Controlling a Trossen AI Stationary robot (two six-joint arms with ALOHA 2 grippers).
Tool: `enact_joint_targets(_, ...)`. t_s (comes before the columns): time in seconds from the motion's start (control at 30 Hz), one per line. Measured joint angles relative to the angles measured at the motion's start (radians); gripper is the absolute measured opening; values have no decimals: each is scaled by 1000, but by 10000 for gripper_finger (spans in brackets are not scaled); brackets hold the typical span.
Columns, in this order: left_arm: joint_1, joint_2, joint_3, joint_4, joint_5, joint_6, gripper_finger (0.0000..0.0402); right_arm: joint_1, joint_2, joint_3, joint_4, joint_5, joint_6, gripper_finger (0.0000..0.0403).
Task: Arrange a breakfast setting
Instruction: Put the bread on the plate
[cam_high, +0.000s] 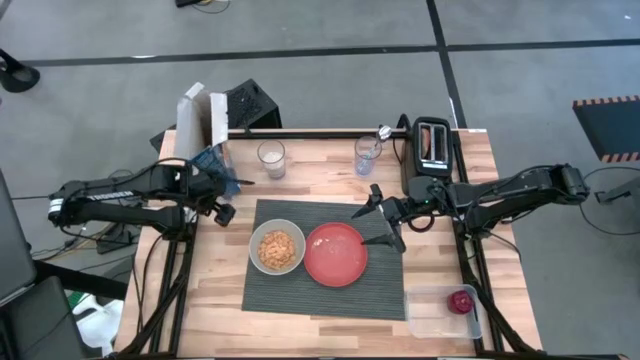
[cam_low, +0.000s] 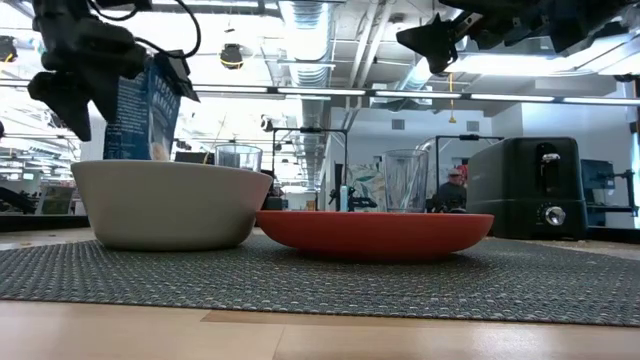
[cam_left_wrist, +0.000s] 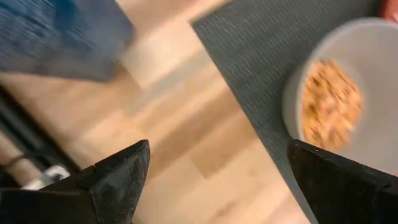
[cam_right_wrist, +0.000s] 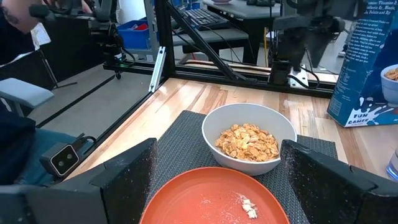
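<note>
While both grippers stand open, the breakfast setting lies between them.
With fingers apart and empty, the left gripper (cam_high: 222, 200) hovers at 10 o'clock of the pale grey bowl (cam_high: 277, 247) with cereal; the right gripper (cam_high: 383, 222) hovers at 2 o'clock of the red-orange plate (cam_high: 336, 254), both dishes touching on the dark placemat (cam_high: 300, 295).

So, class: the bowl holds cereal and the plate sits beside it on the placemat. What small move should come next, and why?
Probably the right gripper, open above the plate, should swing toward the small red item in the clear container at the table's corner, since that item is not yet on the placemat.
</note>
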Motion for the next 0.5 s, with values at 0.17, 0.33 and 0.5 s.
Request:
enact_joint_targets(0.17, -55, 0, 0, 1, 86, -28, 364, 0, 0, 0, 0, 6, 0, 366)
enact_joint_targets(0.33, -167, 0, 0, 100, 87, -74, 364, 0, 0, 0, 0, 8, 1, 366)
enact_joint_targets(0.5, -316, 3, 1, 307, 34, -98, 364, 0, 0, 0, -8, 8, 21, 366)
